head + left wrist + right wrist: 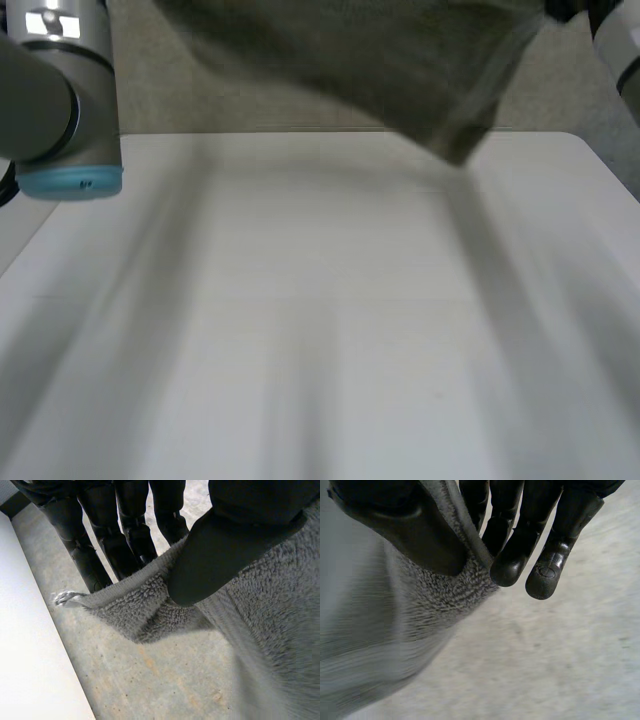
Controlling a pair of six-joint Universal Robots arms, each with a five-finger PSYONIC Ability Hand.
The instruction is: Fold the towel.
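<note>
step: lay-out, fold not begun | towel [400,70] held aloft at desk [320,330] far edge | left hand [220,555] pinched near a corner | right hand [420,535] pinched on an edge | next: towel to be lowered and spread flat

the white table [330,340] runs flat and broad, with a straight far edge and a rounded far right corner. past that edge lies a pale grey, speckled floor [570,95]. the grey towel [400,60] hangs in the air above the far edge rather than lying on the top.
</note>
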